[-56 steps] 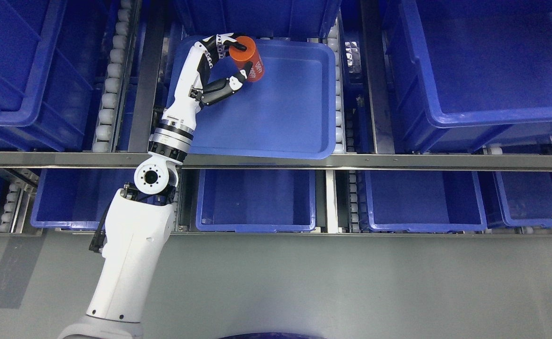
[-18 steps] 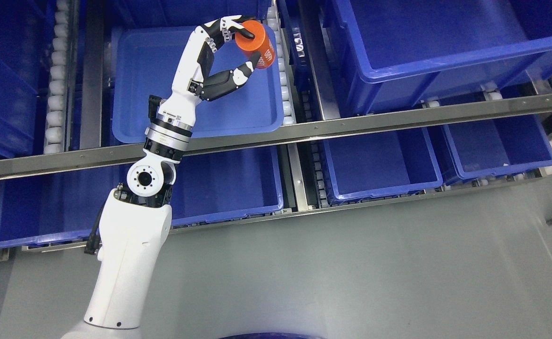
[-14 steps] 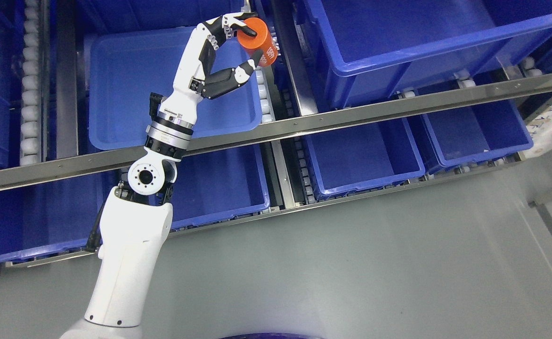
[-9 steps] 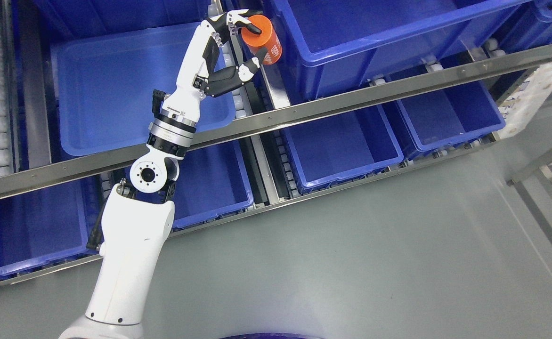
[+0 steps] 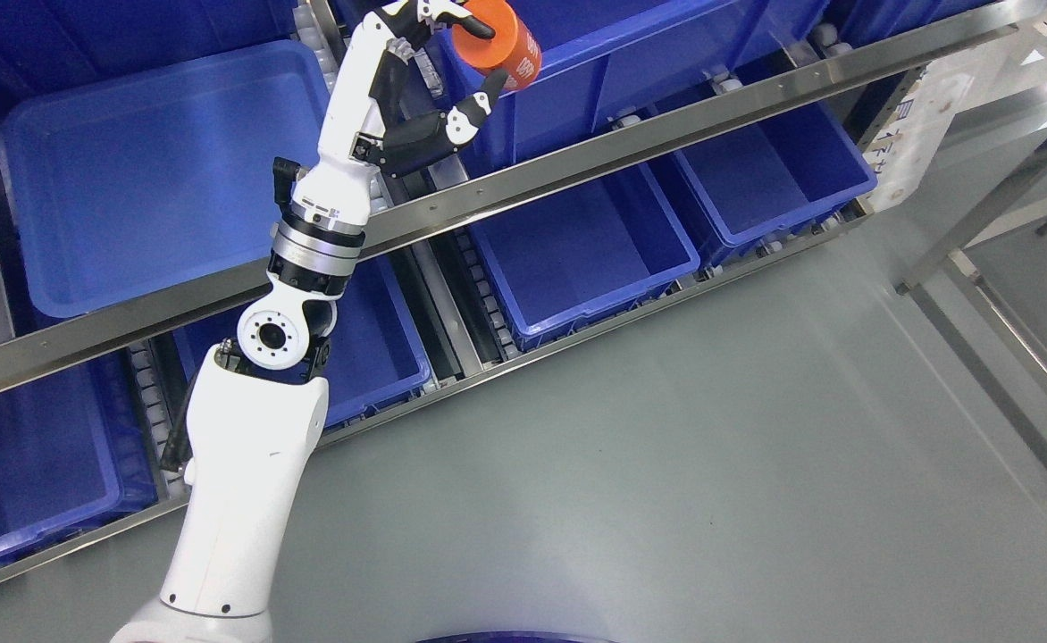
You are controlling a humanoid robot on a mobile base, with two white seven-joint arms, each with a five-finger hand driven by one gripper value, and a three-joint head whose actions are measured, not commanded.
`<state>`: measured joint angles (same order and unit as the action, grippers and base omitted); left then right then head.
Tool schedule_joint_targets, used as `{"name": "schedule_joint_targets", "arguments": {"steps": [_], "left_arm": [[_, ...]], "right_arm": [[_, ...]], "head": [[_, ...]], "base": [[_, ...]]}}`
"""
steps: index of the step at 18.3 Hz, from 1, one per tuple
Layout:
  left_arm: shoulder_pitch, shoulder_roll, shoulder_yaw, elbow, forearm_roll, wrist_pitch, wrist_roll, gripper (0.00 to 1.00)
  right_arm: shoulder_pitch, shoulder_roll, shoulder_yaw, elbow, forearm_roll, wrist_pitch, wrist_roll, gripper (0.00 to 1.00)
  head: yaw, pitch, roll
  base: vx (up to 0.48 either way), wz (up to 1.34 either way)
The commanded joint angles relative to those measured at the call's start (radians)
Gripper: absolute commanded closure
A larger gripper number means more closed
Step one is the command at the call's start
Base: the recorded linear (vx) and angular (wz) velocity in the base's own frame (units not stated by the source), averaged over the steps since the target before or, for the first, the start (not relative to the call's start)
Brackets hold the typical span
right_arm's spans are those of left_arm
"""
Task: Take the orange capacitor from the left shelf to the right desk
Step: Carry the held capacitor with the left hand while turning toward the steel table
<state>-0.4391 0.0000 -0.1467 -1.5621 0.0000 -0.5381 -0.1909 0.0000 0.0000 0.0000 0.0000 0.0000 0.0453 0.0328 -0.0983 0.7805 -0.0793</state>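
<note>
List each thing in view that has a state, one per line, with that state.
orange capacitor: held up off the shelf, tilted.
left hand: shut on the orange capacitor, thumb under it and fingers over its top.
shallow blue tray: empty, on the upper shelf level.
lower blue bins: open, nothing seen inside.
right hand: not in view.

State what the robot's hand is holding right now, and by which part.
The left hand holds the orange capacitor, pinched across its round body: fingers over its upper end, thumb on the lower side.
</note>
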Motion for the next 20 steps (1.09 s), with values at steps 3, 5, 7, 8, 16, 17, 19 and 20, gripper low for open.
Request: {"name": "schedule_joint_targets", "arguments": {"steps": [3,5,7,8,16,17,19,20], "left_arm": [[0.003,0.017,0.027,-0.087,0.035,-0.135,0.004,0.99],[0.003,0.017,0.027,-0.088,0.037,-0.180,0.004,0.99],[-0.001,0.017,0.027,-0.088,0.037,-0.247,0.004,0.98],[-0.001,0.017,0.027,-0.088,0.037,-0.247,0.004,0.98],[0.068,0.017,-0.117,-0.076,0.054,-0.104,0.001,0.98],[0.071,0.017,-0.146,-0.072,0.054,-0.068,0.001,0.98],[0.069,0.017,-0.195,-0.062,0.054,0.059,0.001,0.98],[0.059,0.017,-0.212,-0.058,0.054,0.125,0.001,0.97]], "right_arm": [[0.000,-0.017,-0.011,-0.034,0.000,-0.001,-0.001,0.00],[-0.002,-0.017,-0.011,-0.034,0.000,-0.001,-0.001,0.00],[-0.002,-0.017,-0.011,-0.034,0.000,-0.001,-0.001,0.00],[-0.002,-0.017,-0.011,-0.034,0.000,-0.001,-0.001,0.00],[-0.001,-0.017,-0.011,-0.034,0.000,-0.001,-0.001,0.00],[-0.002,-0.017,-0.011,-0.034,0.000,-0.001,-0.001,0.00],[0.000,-0.017,-0.011,-0.034,0.000,-0.001,-0.001,0.00],[-0.001,-0.017,-0.011,-0.034,0.000,-0.001,-0.001,0.00]], "head": [[0.0000,0.000,0.000],[0.0000,0.000,0.000],[0.0000,0.000,0.000],[0.0000,0.000,0.000],[0.0000,0.000,0.000],[0.0000,0.000,0.000],[0.0000,0.000,0.000],[0.0000,0.000,0.000]], "base": [[-0.053,-0.25],[-0.068,-0.40],[-0.077,-0.55],[-0.075,-0.64],[-0.032,-0.88],[0.056,-0.60],[0.060,-0.57],[0.064,-0.53]]}}
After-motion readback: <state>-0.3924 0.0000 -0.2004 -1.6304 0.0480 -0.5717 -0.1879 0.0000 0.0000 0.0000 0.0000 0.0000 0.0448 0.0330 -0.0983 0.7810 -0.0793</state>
